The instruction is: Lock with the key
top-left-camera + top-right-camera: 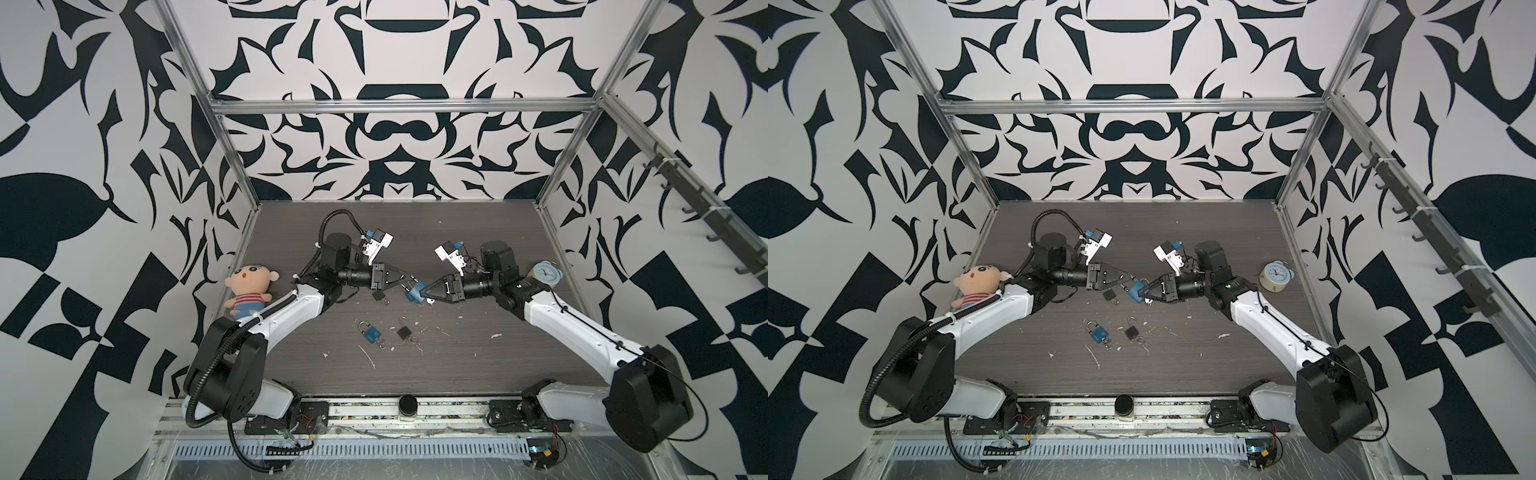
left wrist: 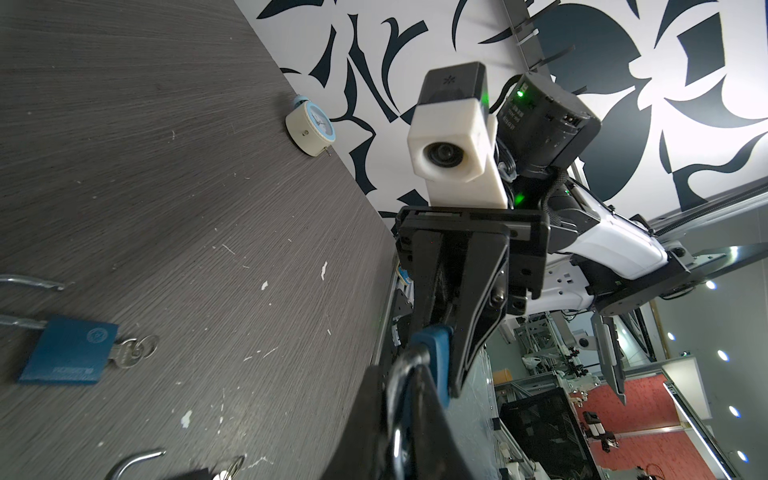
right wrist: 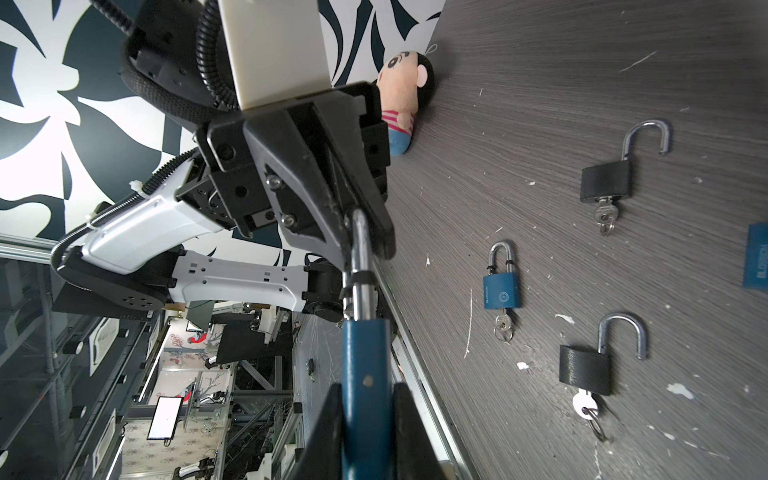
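A blue padlock (image 1: 414,291) (image 1: 1137,289) hangs above the middle of the table between both arms. My right gripper (image 1: 420,293) (image 3: 365,419) is shut on its blue body (image 3: 365,365). My left gripper (image 1: 405,281) (image 2: 399,419) is shut on its steel shackle (image 3: 360,249) (image 2: 397,386). The two arms meet tip to tip. The held padlock's key shows beside the fingers.
Several other padlocks with keys lie below: two blue ones (image 1: 372,334) (image 3: 501,286), and black ones with open shackles (image 1: 403,331) (image 3: 604,178) (image 3: 586,370). A plush doll (image 1: 249,291) sits at the left wall, a small clock (image 1: 545,274) at the right, and a jar (image 1: 407,407) at the front rail.
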You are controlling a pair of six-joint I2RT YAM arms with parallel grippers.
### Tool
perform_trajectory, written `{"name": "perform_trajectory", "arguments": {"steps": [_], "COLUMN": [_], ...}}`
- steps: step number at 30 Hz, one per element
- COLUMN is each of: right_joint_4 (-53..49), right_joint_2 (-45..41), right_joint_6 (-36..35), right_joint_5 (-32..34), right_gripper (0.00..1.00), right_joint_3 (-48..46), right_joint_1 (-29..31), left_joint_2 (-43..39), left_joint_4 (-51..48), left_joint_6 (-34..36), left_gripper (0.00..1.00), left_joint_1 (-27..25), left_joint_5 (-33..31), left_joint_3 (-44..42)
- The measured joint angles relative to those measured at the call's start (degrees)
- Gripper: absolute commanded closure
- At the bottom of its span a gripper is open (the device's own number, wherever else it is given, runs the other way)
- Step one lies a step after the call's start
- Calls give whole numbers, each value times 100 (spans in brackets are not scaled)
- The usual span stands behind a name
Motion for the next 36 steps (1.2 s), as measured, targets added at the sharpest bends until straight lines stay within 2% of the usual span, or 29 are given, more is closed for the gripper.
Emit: {"name": "perform_trajectory", "arguments": {"steps": [36], "right_joint_4": [313], "right_joint_2": [28], "right_joint_6": [706], "right_joint_5": [-114], "right_gripper": [100], "right_joint_3": [-20], "right_joint_1": [-129], "left_joint_2": [101], "left_joint_4": [649], "left_joint_6": [-321], "left_gripper": [100], "left_joint_1": [-131], "left_joint_5": [-341], "left_joint_3": [-111]}}
